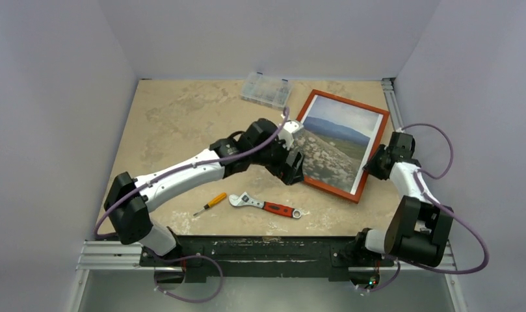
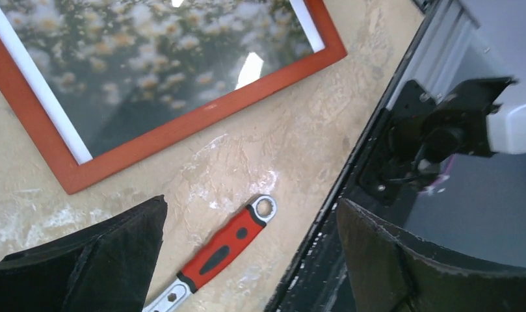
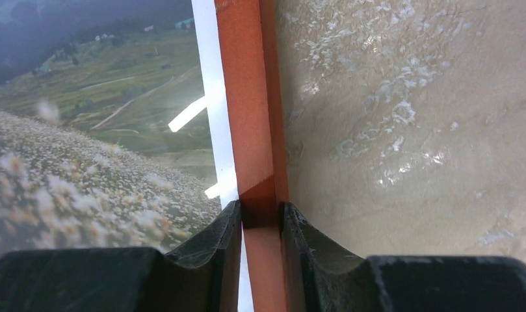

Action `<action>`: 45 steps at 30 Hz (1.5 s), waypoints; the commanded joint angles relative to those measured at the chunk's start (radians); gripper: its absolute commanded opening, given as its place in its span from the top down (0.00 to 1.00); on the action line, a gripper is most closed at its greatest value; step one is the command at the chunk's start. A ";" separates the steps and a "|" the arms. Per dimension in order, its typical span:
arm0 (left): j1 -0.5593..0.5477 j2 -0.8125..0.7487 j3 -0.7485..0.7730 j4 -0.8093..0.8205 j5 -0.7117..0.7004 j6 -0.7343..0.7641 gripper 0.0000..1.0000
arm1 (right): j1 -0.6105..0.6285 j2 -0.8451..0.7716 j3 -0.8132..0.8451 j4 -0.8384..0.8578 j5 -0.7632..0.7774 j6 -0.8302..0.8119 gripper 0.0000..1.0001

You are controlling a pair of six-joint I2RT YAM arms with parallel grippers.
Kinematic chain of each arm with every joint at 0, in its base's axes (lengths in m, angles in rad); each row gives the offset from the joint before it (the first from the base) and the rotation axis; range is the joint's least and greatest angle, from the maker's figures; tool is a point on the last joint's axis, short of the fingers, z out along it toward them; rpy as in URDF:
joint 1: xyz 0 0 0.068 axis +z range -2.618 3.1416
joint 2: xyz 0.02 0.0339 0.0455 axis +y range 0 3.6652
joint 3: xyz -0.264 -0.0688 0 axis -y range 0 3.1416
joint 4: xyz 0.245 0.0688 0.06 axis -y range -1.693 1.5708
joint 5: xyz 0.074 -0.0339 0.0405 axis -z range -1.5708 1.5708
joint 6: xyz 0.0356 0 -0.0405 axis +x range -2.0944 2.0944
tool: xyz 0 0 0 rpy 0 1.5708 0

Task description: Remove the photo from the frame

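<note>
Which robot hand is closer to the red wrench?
Left. The left gripper hangs open above the table just past the wrench, by the frame's near corner. The right gripper is farther off, pinching the frame's right edge.

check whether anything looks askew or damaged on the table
The frame lies turned at an angle to the table's edges, with the right gripper shut on its right rail. The photo sits inside it. The wrench and screwdriver lie loose near the front. Nothing looks spilled or broken.
</note>
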State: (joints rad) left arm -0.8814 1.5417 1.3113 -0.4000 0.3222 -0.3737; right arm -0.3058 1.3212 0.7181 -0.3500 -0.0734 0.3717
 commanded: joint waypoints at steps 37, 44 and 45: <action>-0.388 0.065 -0.186 0.491 -0.361 0.492 0.02 | -0.014 0.176 0.071 0.010 -0.103 0.013 0.55; -0.362 0.064 -0.158 0.489 -0.327 0.458 0.02 | -0.035 0.262 0.036 0.062 -0.159 -0.018 0.93; -0.360 0.072 -0.155 0.494 -0.327 0.461 0.02 | -0.035 0.256 0.034 0.065 -0.165 -0.017 0.98</action>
State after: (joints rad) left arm -1.2587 1.6119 1.1465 0.0780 -0.0399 0.1230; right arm -0.3393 1.5303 0.7891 -0.3721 -0.2222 0.3721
